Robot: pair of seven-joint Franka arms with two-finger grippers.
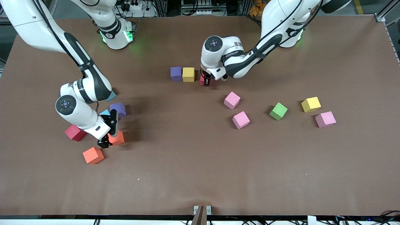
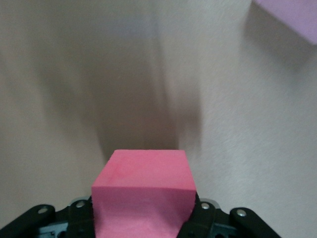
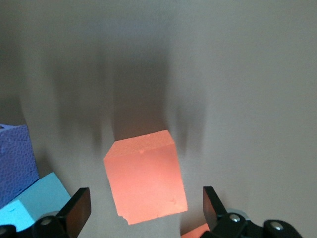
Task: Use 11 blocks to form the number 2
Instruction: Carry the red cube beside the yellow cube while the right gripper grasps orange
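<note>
My left gripper [image 1: 206,80] is shut on a red block [image 1: 205,82], low over the table beside a yellow block [image 1: 188,74] and a purple block [image 1: 176,73] that stand in a row. In the left wrist view the red block [image 2: 143,183] fills the gap between the fingers of the left gripper [image 2: 143,223]. My right gripper [image 1: 109,132] is open above an orange block [image 1: 119,138], not touching it. The right wrist view shows this orange block [image 3: 146,181] below the fingers [image 3: 77,208] of the right gripper [image 3: 143,210].
Near the right gripper lie a purple block [image 1: 118,109], a light blue block [image 1: 105,112], a red block [image 1: 75,132] and another orange block [image 1: 93,155]. Toward the left arm's end lie two pink blocks [image 1: 232,100] [image 1: 241,120], a green block [image 1: 278,111], a yellow block [image 1: 311,104] and a pink block [image 1: 325,119].
</note>
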